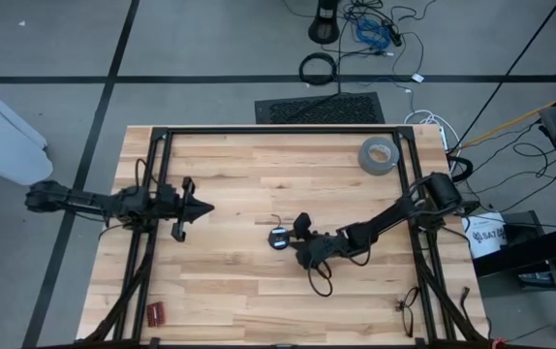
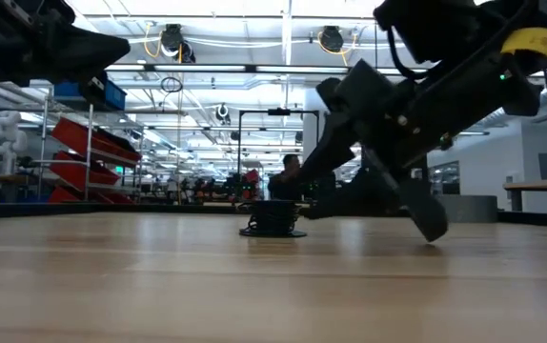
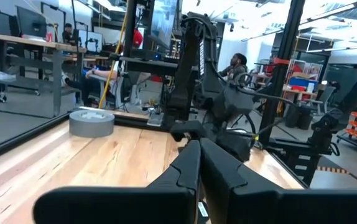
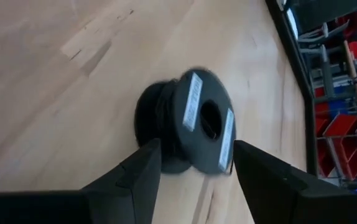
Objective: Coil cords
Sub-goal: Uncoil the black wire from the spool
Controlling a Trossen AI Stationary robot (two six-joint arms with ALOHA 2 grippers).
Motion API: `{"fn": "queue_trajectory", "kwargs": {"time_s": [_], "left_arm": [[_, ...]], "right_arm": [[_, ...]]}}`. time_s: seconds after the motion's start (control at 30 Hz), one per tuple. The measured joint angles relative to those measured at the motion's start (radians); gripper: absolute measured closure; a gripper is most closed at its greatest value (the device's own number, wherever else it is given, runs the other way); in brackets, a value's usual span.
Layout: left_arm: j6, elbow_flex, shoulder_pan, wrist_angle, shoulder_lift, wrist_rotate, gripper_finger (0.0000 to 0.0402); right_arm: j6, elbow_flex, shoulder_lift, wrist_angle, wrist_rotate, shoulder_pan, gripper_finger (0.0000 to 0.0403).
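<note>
Readable text: the letters "SAT" on a white bucket (image 1: 487,236) beside the table's right edge. White labels on the black spool (image 4: 194,121) carry print too small to read.

Bright overhead lighting, blurred right wrist view.

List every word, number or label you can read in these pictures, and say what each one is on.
"SAT", cut off: on the white bucket beside the table.
Two white labels on the black spool: too blurred to read.
Yellow band on the right arm: its marking is unreadable.
</note>
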Motion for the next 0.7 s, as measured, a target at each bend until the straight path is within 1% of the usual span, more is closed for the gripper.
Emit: {"fn": "queue_trajectory", "kwargs": {"time_s": [0.1,0.17,0.33,0.7], "left_arm": [[0.001,0.000,0.000,0.007,0.031,0.000,0.0381],[0.001,0.000,0.000,0.007,0.047,0.000,0.0381],[0.001,0.000,0.000,0.009,0.070,0.000,0.0381],[0.001,0.000,0.000,0.009,0.071,0.000,0.0381]], "right_arm": [[-0.036,0.054,0.034,-0.022,0.035,0.004,0.0213],[-0.050,0.089,0.047,-0.073,0.049,0.005,0.0213],[-0.017,0.126,0.052,-0.197,0.066,0.004,0.0221],[-0.006,0.127,0.053,-0.214,0.081,0.005,0.0266]]}}
